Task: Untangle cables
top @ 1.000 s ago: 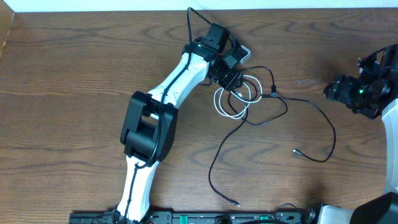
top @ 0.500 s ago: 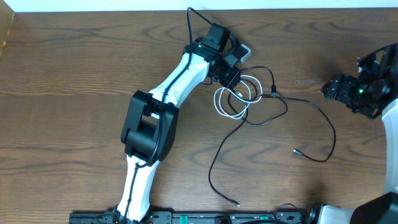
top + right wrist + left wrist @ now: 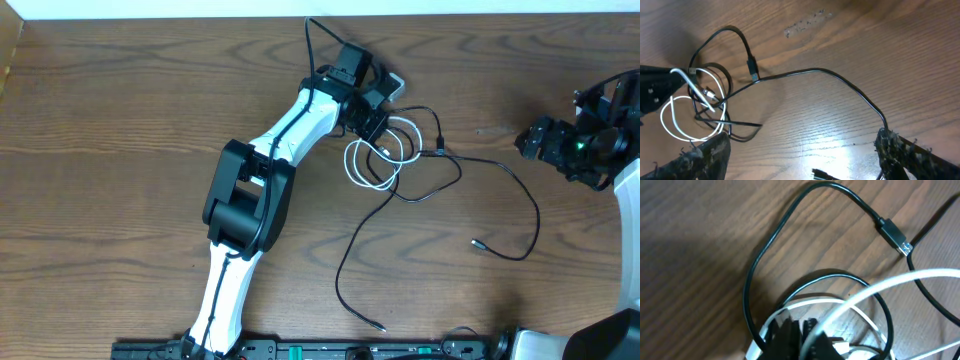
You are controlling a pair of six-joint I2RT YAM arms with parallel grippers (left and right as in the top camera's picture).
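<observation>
Left jaws are pinched shut on the white cable (image 3: 925, 273) in the tangle mid-bench (image 3: 120, 120); right jaws gape wide and empty, well apart. Pulling now could drag the interlooped black cable (image 3: 815, 70) along and tighten the snarl.

The left arm (image 3: 300, 115) is built of white links joined by blocky black housings (image 3: 247, 205), with a thin black wire (image 3: 285, 128) running along the white shell and a black camera box (image 3: 350, 58) at the wrist. The right arm (image 3: 628, 200) shows a white link and a black wrist cluster (image 3: 555, 145) with a small green light (image 3: 578, 146). The right pincer (image 3: 800, 155) has dark, rough-speckled fingers (image 3: 897, 150).
</observation>
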